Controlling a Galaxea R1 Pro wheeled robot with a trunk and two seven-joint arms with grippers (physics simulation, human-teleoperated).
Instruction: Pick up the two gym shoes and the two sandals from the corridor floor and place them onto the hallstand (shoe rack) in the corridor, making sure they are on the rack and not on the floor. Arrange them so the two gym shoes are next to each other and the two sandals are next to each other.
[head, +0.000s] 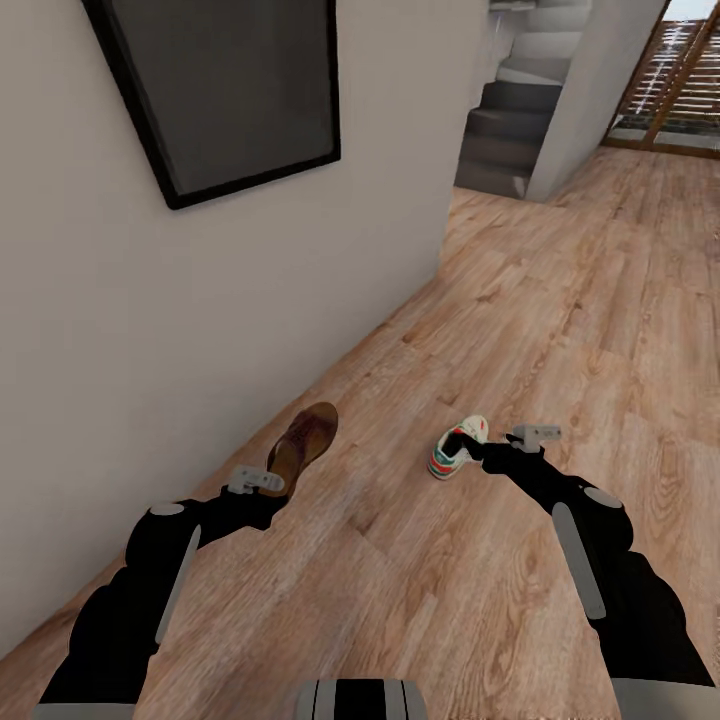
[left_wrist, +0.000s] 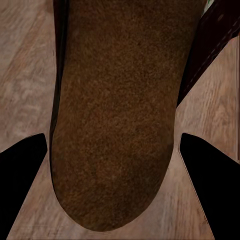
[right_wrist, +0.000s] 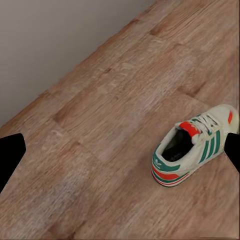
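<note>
A dark brown sandal (head: 305, 443) is held up off the floor, and my left gripper (head: 256, 482) is at its heel end. In the left wrist view the sandal's tan footbed (left_wrist: 115, 115) sits between the two fingertips (left_wrist: 25, 185), which press in at both edges. A white gym shoe (head: 458, 447) with green stripes and red-orange accents stands upright on the corridor floor (head: 520, 300). My right gripper (head: 520, 438) hangs open just right of the gym shoe. In the right wrist view the gym shoe (right_wrist: 192, 147) lies ahead of my right gripper (right_wrist: 125, 145), with nothing between the fingers. The hallstand is out of view.
A pale wall (head: 150, 330) runs along the left with a dark framed panel (head: 230, 90) on it. Grey stairs (head: 510, 120) rise at the back past the wall's corner. A slatted wooden screen (head: 670, 80) stands far right. Open plank floor stretches ahead and right.
</note>
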